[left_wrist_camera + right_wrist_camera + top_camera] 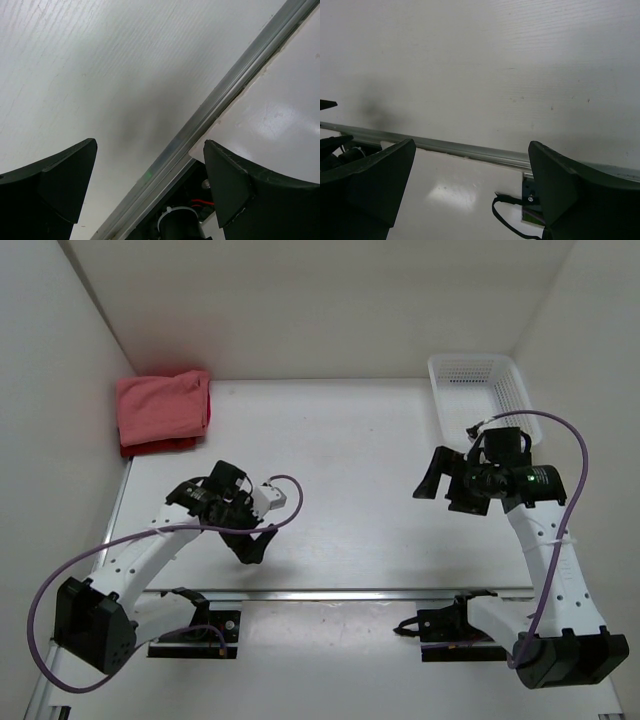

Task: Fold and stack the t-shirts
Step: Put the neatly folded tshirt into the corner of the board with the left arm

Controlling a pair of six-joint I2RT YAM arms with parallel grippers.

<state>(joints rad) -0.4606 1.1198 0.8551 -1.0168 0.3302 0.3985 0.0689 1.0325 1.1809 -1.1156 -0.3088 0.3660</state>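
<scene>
The t-shirts [163,408] lie folded in a stack at the table's far left corner: a faded salmon pink one on top, a darker red one showing beneath its front edge. My left gripper [252,544] is open and empty, low over the table near the front rail, well in front of the stack. My right gripper [437,474] is open and empty, raised over the right side of the table. In both wrist views the jaws stand wide apart with nothing between them.
A white plastic mesh basket [482,390] stands at the far right corner, just behind my right arm. A metal rail [340,593] runs along the table's front edge; it also shows in the left wrist view [210,110] and right wrist view [465,147]. White walls enclose the table.
</scene>
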